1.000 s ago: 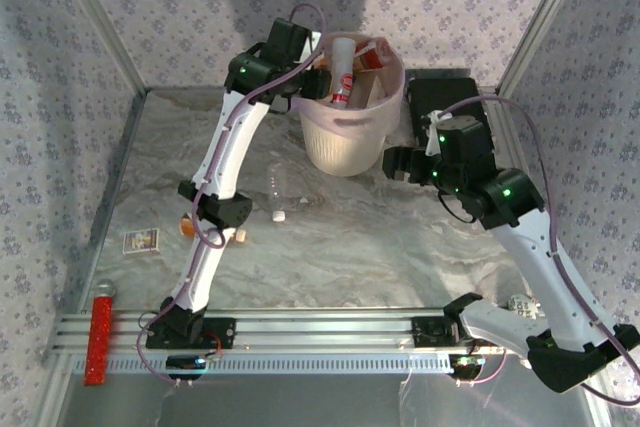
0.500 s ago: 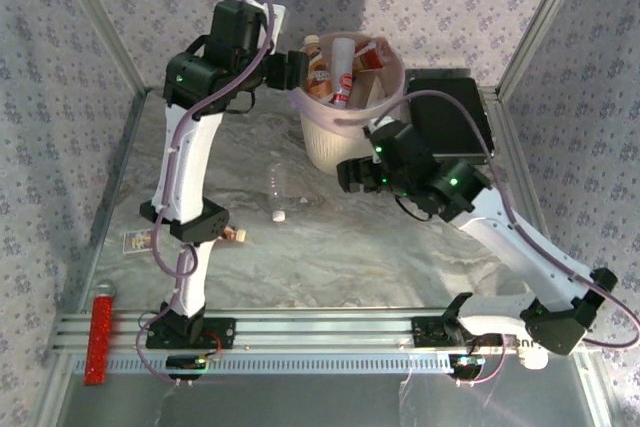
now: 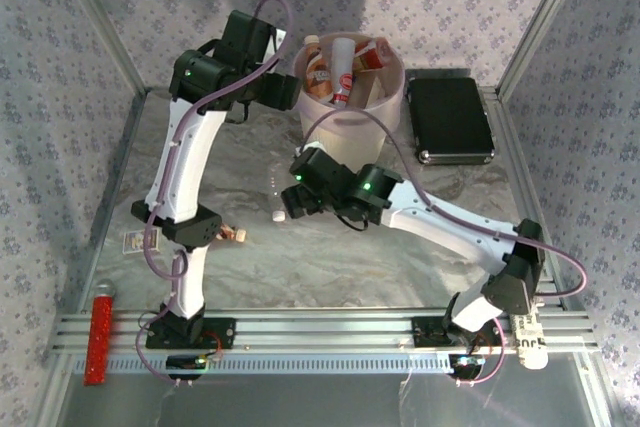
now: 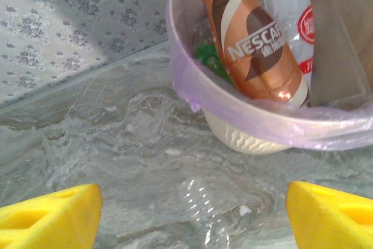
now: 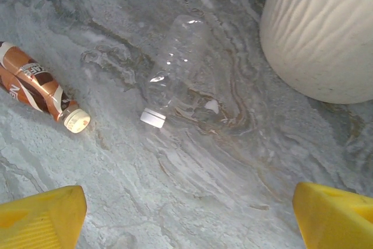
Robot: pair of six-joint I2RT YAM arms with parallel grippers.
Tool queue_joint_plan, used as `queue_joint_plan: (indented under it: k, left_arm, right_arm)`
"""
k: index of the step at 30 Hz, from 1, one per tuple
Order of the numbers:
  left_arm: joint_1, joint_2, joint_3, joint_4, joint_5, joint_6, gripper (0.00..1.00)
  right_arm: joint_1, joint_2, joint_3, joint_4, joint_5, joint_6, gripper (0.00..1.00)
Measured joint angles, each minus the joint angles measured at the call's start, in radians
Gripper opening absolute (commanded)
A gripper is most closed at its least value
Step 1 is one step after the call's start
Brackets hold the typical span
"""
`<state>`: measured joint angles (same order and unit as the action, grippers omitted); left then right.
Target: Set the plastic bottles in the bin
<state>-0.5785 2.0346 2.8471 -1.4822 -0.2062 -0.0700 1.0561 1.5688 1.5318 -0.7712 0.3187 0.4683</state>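
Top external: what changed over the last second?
The left gripper drew back left from the rim of the bin, open, leaving a brown Nescafé bottle leaning inside. The right gripper swung left from beside the black case to above the clear bottle on the table, open. Bin, clear bottle, second brown bottle, case and red bar stayed put.

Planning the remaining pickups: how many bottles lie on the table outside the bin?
2. A clear bottle lies on its side close to the bin; a brown bottle lies farther out, beyond it. Others may be hidden.
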Motion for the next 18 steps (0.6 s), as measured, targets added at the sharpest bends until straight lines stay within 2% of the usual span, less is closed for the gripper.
queue_joint_plan:
  k: [2, 4, 5, 8, 10, 13, 18]
  left_arm:
    - [0.0, -0.034, -0.047, 0.0, -0.006, 0.007, 0.84]
    - [0.0, -0.103, -0.165, 0.038, -0.019, 0.011, 0.84]
    - [0.0, -0.151, -0.258, 0.076, -0.024, 0.016, 0.83]
    - [0.018, -0.374, -0.684, 0.274, -0.008, 0.016, 0.83]
    - [0.069, -0.493, -0.889, 0.349, 0.021, -0.002, 0.83]
    - [0.154, -0.592, -1.054, 0.434, 0.035, -0.028, 0.83]
    - [0.235, -0.73, -1.256, 0.525, 0.076, -0.078, 0.83]
  right_arm:
    - [0.008, 0.027, 0.011, 0.013, 0.0, 0.008, 0.95]
    - [0.013, 0.055, 0.02, 0.026, -0.001, 0.016, 0.95]
    - [0.014, 0.066, 0.024, 0.031, -0.001, 0.02, 0.95]
    - [0.018, 0.103, 0.028, 0.048, -0.001, 0.034, 0.95]
    - [0.018, 0.129, 0.028, 0.06, -0.003, 0.041, 0.94]
    - [0.018, 0.185, 0.042, 0.076, -0.016, 0.048, 0.93]
    - [0.013, 0.319, 0.104, 0.105, -0.039, 0.055, 0.9]
